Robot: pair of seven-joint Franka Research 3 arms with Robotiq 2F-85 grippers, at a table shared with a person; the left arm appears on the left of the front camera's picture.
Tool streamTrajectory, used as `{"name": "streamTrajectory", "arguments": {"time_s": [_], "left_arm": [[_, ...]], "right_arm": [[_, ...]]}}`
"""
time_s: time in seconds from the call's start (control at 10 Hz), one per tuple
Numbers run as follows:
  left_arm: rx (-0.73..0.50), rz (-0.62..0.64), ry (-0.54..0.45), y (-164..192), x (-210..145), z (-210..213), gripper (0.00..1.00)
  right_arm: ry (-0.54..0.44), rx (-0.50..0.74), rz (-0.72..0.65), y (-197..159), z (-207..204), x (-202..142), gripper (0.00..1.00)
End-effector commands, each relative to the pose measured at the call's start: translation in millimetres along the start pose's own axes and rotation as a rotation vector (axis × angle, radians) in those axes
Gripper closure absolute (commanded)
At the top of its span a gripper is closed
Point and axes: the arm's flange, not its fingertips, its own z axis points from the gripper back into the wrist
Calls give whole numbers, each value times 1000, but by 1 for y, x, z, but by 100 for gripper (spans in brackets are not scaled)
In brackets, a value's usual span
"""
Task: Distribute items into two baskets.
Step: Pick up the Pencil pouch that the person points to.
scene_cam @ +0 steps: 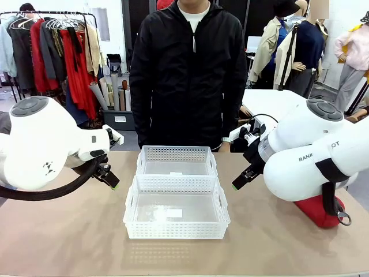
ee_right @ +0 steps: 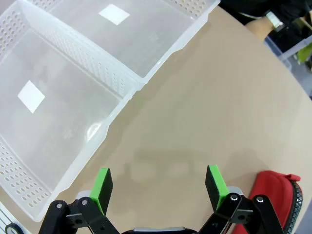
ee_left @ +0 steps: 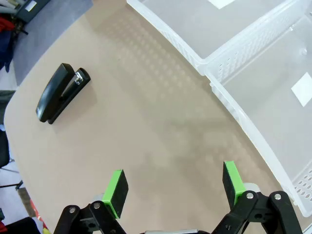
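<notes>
The right arm [scene_cam: 311, 167] has black letters on its side. I can read "RANK" and "OT", and the rest is hidden. Each basket has a small white sticker [scene_cam: 174, 213] on its floor, but I cannot read any words on them.

Two white baskets sit in the middle of the table [scene_cam: 69, 242], touching each other. The near basket [scene_cam: 176, 229] is close to the robot. The far basket [scene_cam: 176, 153] is close to a person [scene_cam: 187, 75] in a black jacket, who stands at the far side. A clothes rack [scene_cam: 52, 52] stands behind.

The left gripper [scene_cam: 112, 180] hangs above the table, to the left of the baskets. In its wrist view its green pads [ee_left: 115, 192] are spread wide, with only bare table between them. That view shows the black stapler [ee_left: 62, 92] lying flat on the table, well apart from the baskets. In the front view the big left arm [scene_cam: 40, 150] stands in front of that side.

The right gripper [scene_cam: 242, 179] hangs to the right of the baskets. It is spread wide too, with its green pads [ee_right: 215, 184] apart over bare table. The red pouch [ee_right: 275, 200] lies on the table just beside it. In the front view the right arm covers most of the pouch, and its red end and ring pull [scene_cam: 344, 218] peek out.
</notes>
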Motion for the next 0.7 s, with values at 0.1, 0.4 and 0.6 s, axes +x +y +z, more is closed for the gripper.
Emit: {"name": "streamTrajectory", "arguments": {"time_s": [0.1, 0.4, 0.6], "left_arm": [[0, 0, 0, 0, 0, 0, 0], [-4, 33, 13, 9, 1, 6, 0], [44, 57, 23, 35, 6, 16, 0]], "right_arm": [[0, 0, 0, 0, 0, 0, 0], [5, -8, -6, -6, 4, 6, 0], [-6, -7, -10, -26, 19, 19, 0]]}}
